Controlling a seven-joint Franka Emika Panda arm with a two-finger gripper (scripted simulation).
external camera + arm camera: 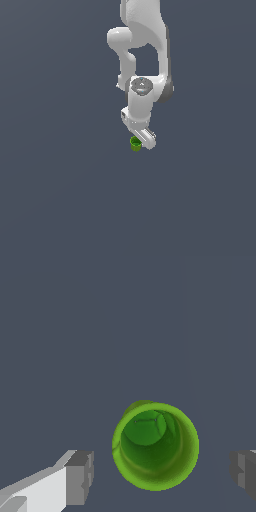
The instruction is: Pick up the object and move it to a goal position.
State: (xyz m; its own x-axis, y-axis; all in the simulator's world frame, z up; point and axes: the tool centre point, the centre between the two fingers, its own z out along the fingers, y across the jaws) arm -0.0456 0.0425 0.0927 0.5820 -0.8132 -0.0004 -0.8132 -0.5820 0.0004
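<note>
Cup [155,445]: green, upright, hollow top showing.
Gripper [162,471]: wide open, holding nothing; fingers [80,477] at 3 and 9 o'clock of cup, apart.

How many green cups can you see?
1. The green cup stands upright on the grey floor, between the gripper fingers, which are open with a gap on each side. Nothing else is in view.

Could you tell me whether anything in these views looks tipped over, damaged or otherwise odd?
Nothing stands out. The green cup stands upright with its hollow top open and intact, nothing spilled. It sits between the fingers of the end effector, which are apart on either side with gaps showing, not touching it.
</note>
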